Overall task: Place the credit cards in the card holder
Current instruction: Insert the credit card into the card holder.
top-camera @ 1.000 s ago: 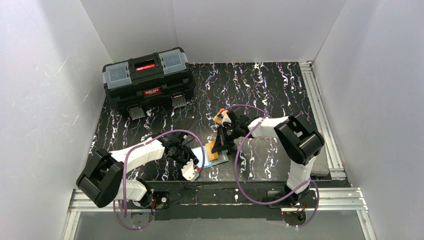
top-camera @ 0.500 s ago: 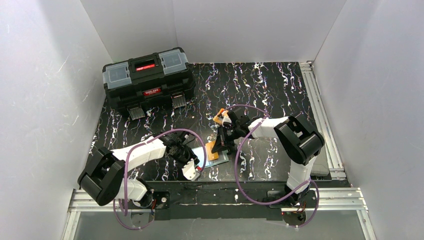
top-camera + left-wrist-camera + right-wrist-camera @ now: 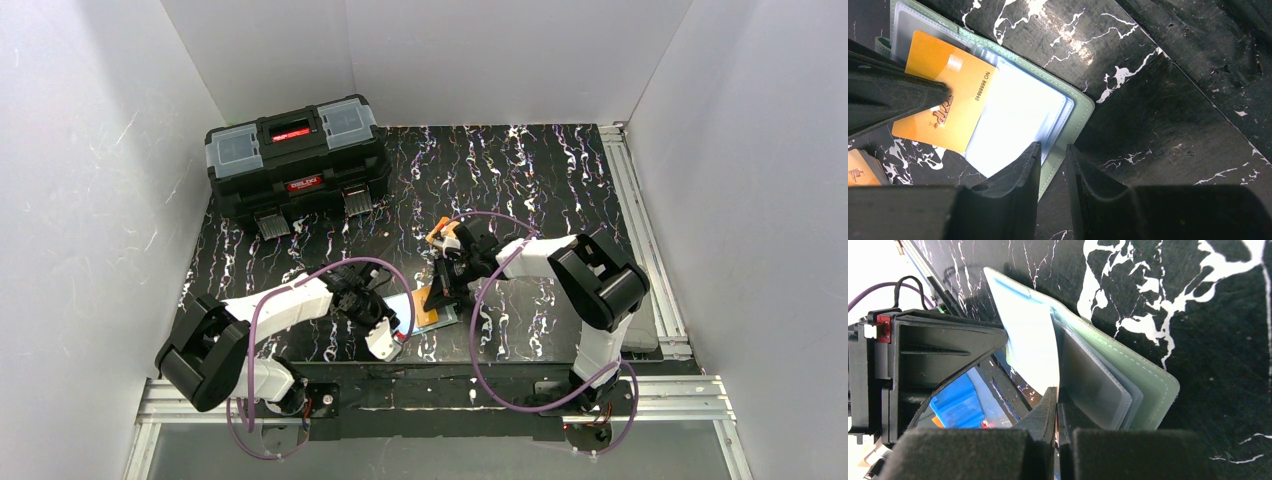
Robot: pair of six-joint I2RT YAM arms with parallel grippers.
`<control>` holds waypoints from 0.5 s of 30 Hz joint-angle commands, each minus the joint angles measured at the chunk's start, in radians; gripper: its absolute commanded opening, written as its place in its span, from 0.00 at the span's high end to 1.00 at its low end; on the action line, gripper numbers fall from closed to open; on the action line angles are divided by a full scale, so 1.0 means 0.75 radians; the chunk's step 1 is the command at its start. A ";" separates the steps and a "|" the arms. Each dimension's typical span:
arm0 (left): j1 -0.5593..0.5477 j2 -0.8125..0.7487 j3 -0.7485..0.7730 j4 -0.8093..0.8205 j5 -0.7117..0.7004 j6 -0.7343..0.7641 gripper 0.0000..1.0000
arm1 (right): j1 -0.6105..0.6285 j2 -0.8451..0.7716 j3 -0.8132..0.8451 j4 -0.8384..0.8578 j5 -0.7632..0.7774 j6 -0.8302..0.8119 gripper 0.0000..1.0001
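Right wrist view: right hand (image 3: pixel 1056 400) closed on the orange card (image 3: pixel 943 107), which lies over the card holder's (image 3: pixel 1080 107) clear sleeves, not yet in. Judgement: line the card's edge with one pocket mouth, then slide shallow and slow. Left hand (image 3: pixel 1052 150) has narrow jaws astride the holder's rim; clamped or not, cannot tell. Right arm (image 3: pixel 600 285) elbow-high, left arm (image 3: pixel 285 305) low, meeting over the near worktop (image 3: pixel 560 170).

The left tool (image 3: pixel 1053 150) has narrowed a little over the card holder's (image 3: pixel 1072 125) edge, its arm staying in place.
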 commanded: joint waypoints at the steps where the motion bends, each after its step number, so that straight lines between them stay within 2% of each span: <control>1: -0.021 0.024 -0.028 -0.034 -0.005 -0.022 0.77 | 0.017 -0.013 -0.054 -0.093 0.075 -0.066 0.99; 15: -0.030 0.031 -0.024 -0.001 -0.016 -0.063 0.77 | 0.041 0.082 0.051 -0.146 0.035 -0.110 0.99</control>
